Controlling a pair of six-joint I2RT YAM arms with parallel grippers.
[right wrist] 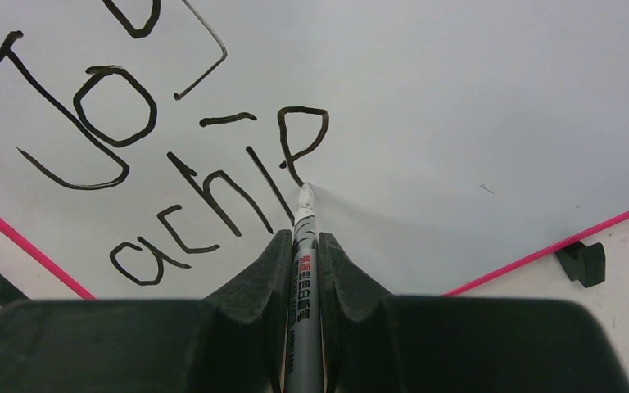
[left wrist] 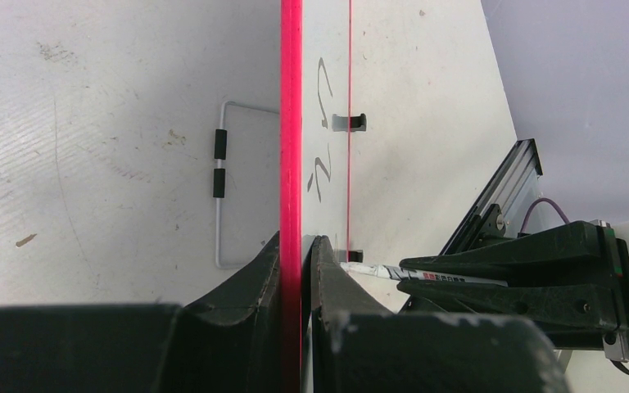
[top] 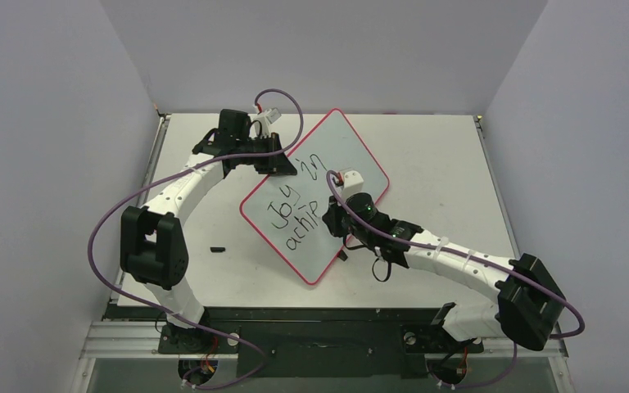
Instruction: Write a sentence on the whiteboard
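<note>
The whiteboard (top: 344, 151), red-rimmed, is held tilted over the table, turned like a diamond. The sentence (top: 293, 214) reads "Joy in" with "achi" and one more looped letter below; it also shows in the right wrist view (right wrist: 213, 192). My left gripper (top: 283, 168) is shut on the board's red rim (left wrist: 291, 123) at its upper-left edge. My right gripper (top: 334, 218) is shut on a grey marker (right wrist: 303, 270). The marker's tip (right wrist: 304, 191) touches the board at the foot of the last letter. The marker also shows in the left wrist view (left wrist: 377, 270).
A small black piece (top: 218, 247) lies on the table left of the board. A black clip (right wrist: 581, 262) sits at the board's edge. A wire loop with black sleeves (left wrist: 220, 164) lies by the rim. Grey walls close in the table.
</note>
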